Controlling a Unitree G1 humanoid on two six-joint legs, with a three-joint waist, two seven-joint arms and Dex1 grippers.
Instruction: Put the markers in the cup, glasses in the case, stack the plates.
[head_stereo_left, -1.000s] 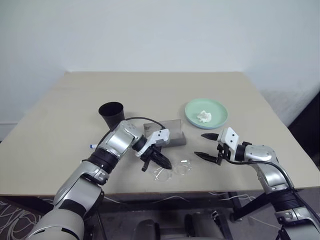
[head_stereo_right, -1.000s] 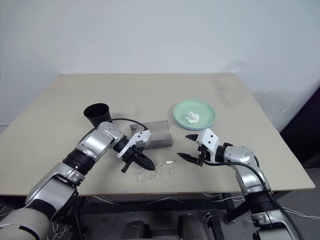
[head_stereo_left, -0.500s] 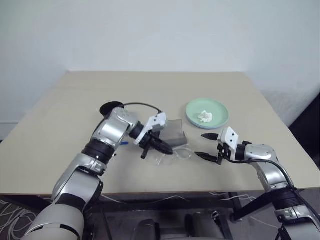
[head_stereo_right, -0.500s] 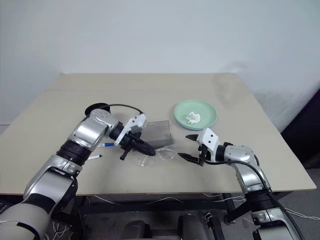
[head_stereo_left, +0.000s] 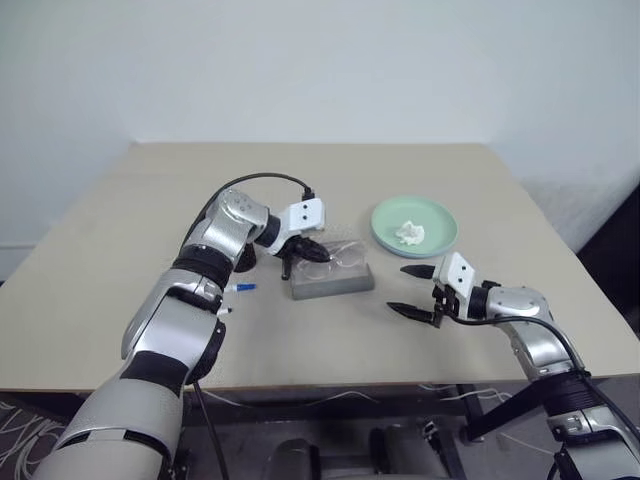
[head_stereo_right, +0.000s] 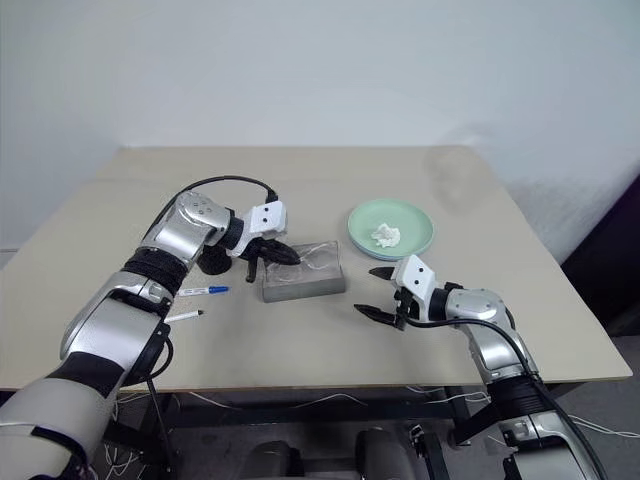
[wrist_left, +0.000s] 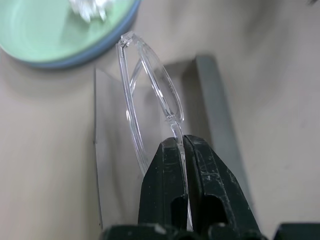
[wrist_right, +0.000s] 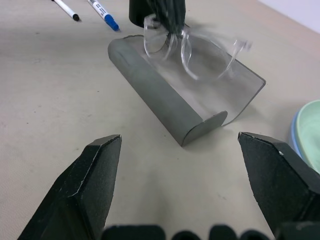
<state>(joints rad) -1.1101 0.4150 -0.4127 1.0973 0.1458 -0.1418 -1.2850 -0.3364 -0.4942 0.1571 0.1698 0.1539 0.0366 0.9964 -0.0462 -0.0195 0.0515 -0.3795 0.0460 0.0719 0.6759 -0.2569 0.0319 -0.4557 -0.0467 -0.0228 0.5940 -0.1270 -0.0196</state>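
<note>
- The beige bench (head_stereo_left: 120, 250) carries everything, and both my arms reach over its near half.
- My left arm bends in from the left, its forearm crossing in front of the black cup (head_stereo_right: 214, 261), which shows as a dark base behind it.
- My left tool (head_stereo_left: 318, 254) is pressed together on the clear glasses (wrist_left: 150, 95), pinching them by the frame and holding them over the grey case (head_stereo_left: 333, 278), whose see-through lid stands open.
- My right arm lies low over the bench's right front, and my right tool (head_stereo_left: 412, 291) is spread wide, holding nothing, aimed toward the case from its right side.
- The mint green plate (head_stereo_left: 438, 232) sits on a light blue plate (wrist_left: 107, 42) beyond my right tool, with a white paper wad (head_stereo_left: 408, 233) in it.
- Two markers lie left of the case: the blue-capped marker (head_stereo_right: 203, 291) and, nearer me, the dark-capped marker (head_stereo_right: 183, 316).
</note>
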